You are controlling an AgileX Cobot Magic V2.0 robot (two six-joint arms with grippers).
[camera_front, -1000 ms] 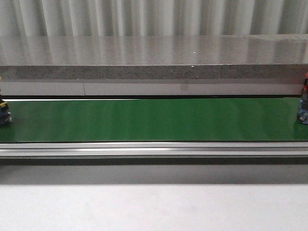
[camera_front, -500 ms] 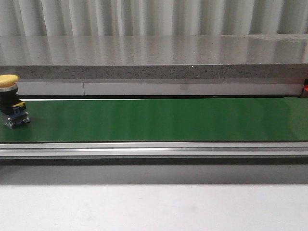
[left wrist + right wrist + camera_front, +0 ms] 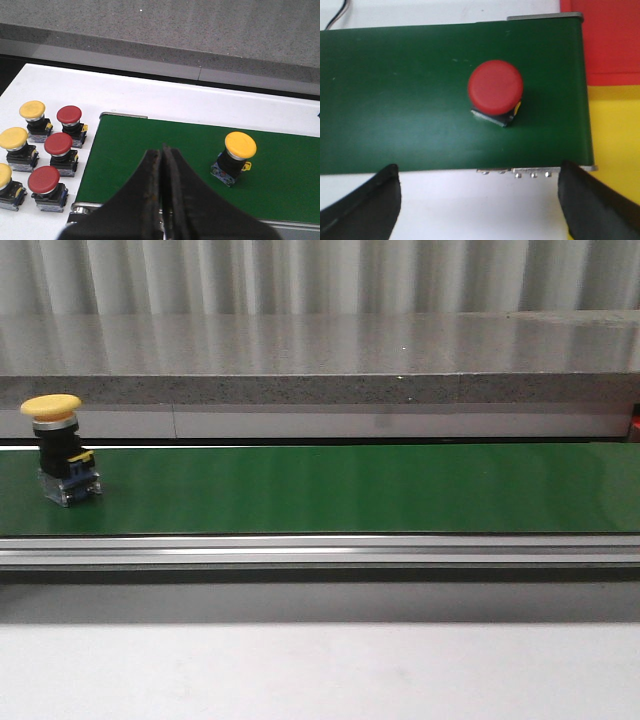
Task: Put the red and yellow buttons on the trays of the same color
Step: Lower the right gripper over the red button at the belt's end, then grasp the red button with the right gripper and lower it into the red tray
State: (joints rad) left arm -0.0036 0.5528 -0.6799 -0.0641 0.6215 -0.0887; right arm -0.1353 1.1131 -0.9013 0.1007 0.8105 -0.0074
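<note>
green belt, yellow button upright, red button

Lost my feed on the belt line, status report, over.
Left claw shut, empty; right claw open, empty. Yellow button upright on green belt; red button under right claw. Nothing blocking.

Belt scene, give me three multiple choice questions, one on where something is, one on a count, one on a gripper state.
1. Where does the yellow button on the belt stand in the front view?
A. left end
B. middle
C. right end

2. How many red buttons stand off the belt in the left wrist view?
A. one
B. three
C. five

3. How is the right gripper?
A. shut on a button
B. shut, holding nothing
C. open

Answers: 1 A, it stands near the left edge. 2 B, three red caps sit on the white surface. 3 C, its fingers are spread wide, the red button lying untouched.
</note>
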